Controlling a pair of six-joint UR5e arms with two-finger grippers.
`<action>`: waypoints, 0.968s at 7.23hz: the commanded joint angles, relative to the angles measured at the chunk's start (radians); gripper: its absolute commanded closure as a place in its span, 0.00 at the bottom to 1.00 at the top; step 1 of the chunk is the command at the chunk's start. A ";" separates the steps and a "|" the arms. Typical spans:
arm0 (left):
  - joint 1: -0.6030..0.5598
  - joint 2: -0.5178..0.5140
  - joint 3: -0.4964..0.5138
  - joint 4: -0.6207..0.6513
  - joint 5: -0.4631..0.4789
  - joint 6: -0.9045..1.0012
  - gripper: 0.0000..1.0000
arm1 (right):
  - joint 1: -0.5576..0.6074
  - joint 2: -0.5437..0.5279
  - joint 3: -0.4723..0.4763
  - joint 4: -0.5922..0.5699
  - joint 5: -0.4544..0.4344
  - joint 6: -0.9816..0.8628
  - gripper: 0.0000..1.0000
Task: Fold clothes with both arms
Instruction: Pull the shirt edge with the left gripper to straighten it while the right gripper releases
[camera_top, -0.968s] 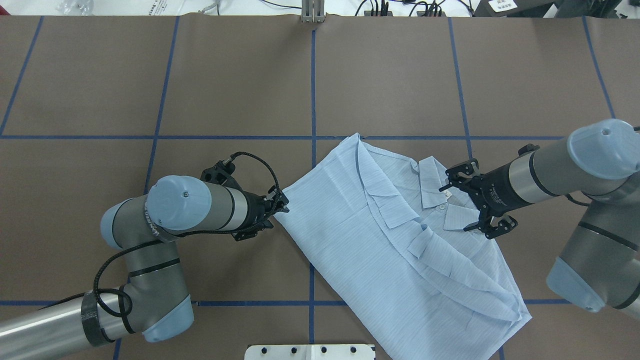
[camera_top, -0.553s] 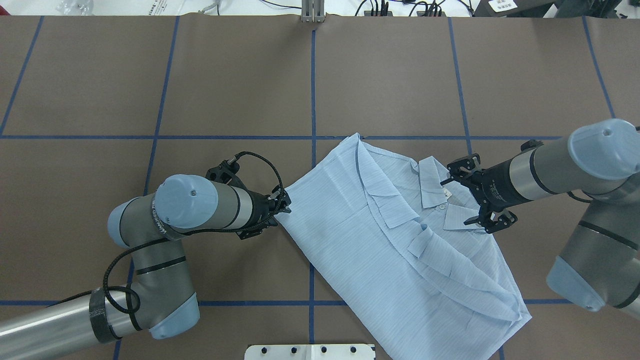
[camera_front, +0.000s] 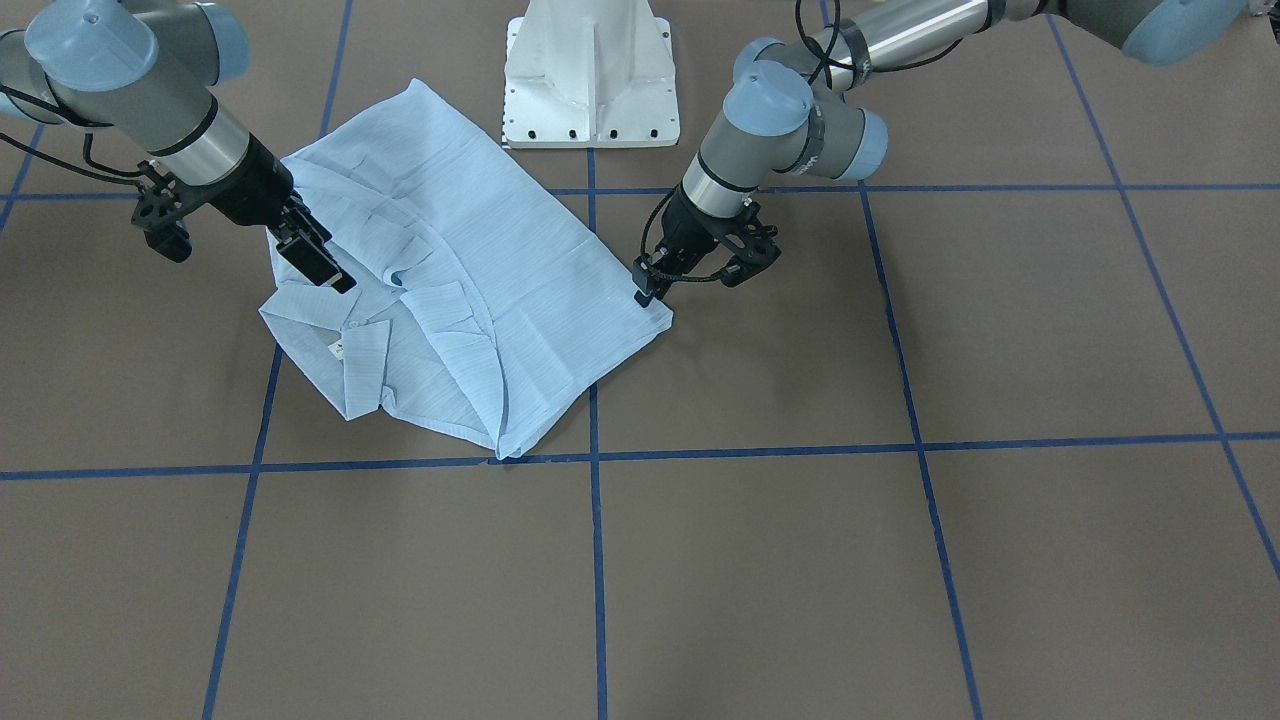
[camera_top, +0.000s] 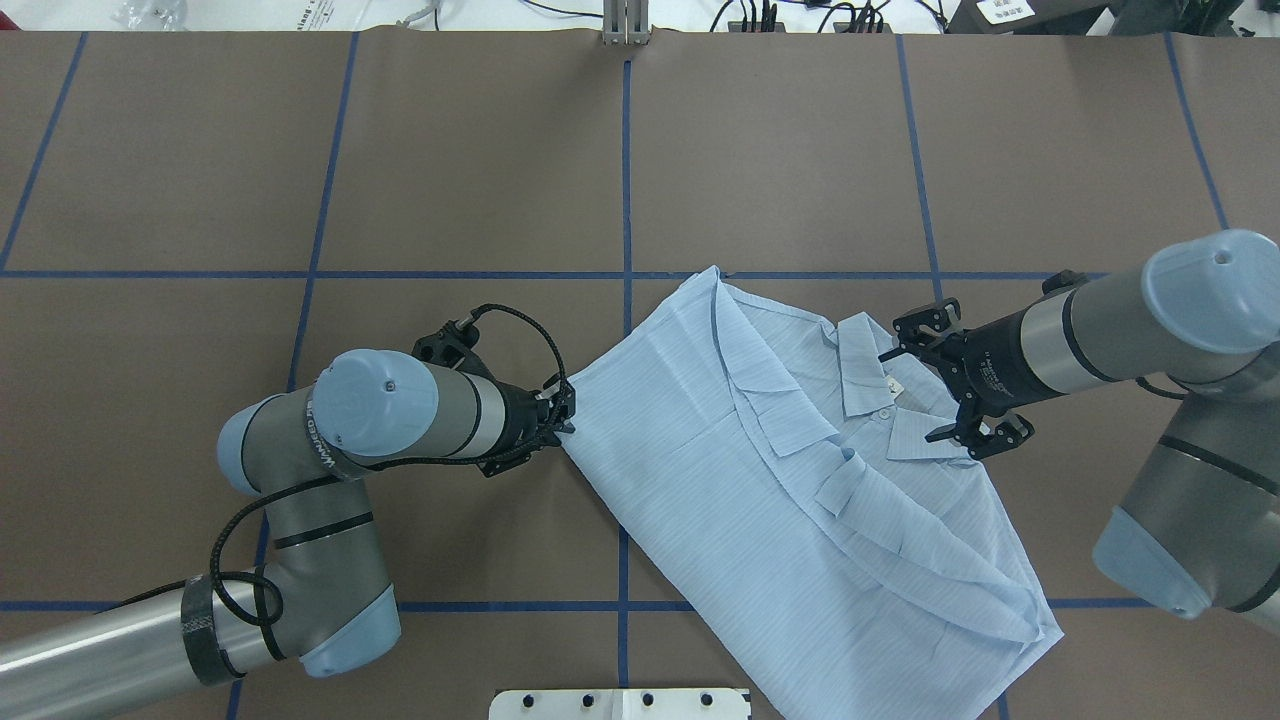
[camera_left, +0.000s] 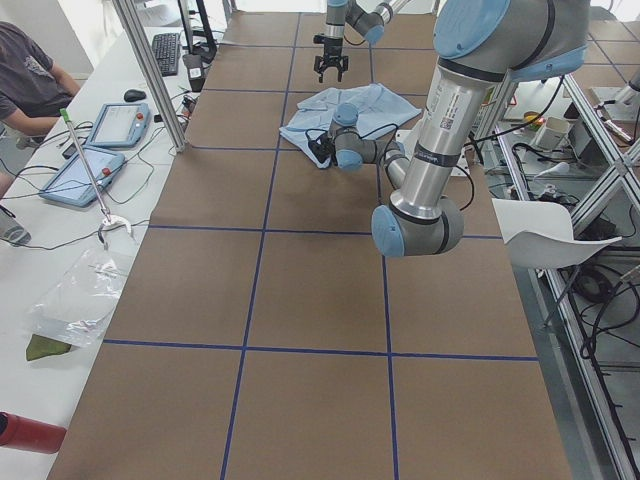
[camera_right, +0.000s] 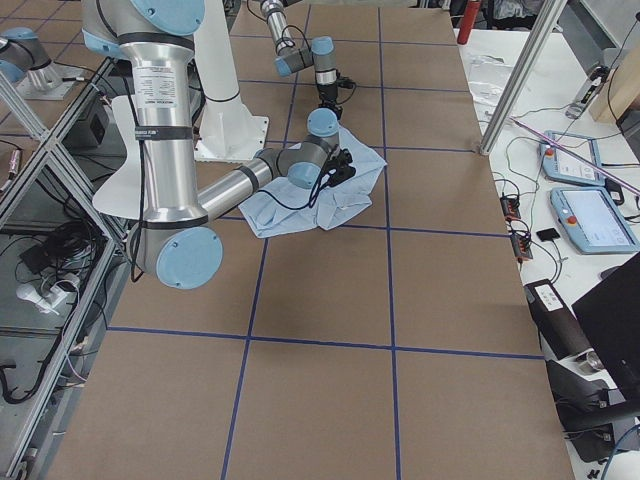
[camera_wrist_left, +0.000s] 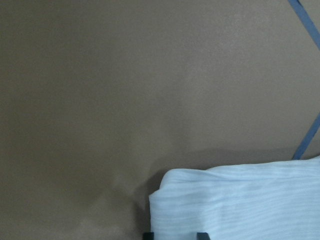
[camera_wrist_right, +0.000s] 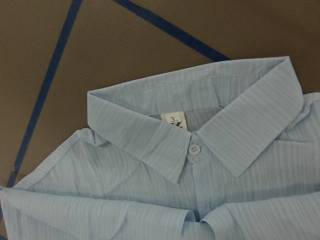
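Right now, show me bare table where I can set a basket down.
Bare: the far band of table, between the crosswise blue tape line and the far edge. Crowded: the near side, where the shirt lies between left hand and right hand.

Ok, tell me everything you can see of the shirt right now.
The shirt is thin pale-blue striped cloth. It lies partly folded and askew on the brown table, with a sleeve laid across its front. Its pointed collar shows a small white neck tag and a white button. The left hand appears to pinch one corner at the hem end. The open right hand is over the collar, contact unclear.
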 joint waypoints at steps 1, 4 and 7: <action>-0.006 0.003 -0.001 0.002 0.003 0.038 1.00 | 0.030 -0.001 0.002 0.000 0.001 -0.014 0.00; -0.114 0.001 0.011 -0.005 0.000 0.208 1.00 | 0.045 0.016 0.004 0.000 0.001 -0.040 0.00; -0.305 -0.181 0.387 -0.177 -0.002 0.340 1.00 | 0.048 0.030 0.016 0.000 0.001 -0.040 0.00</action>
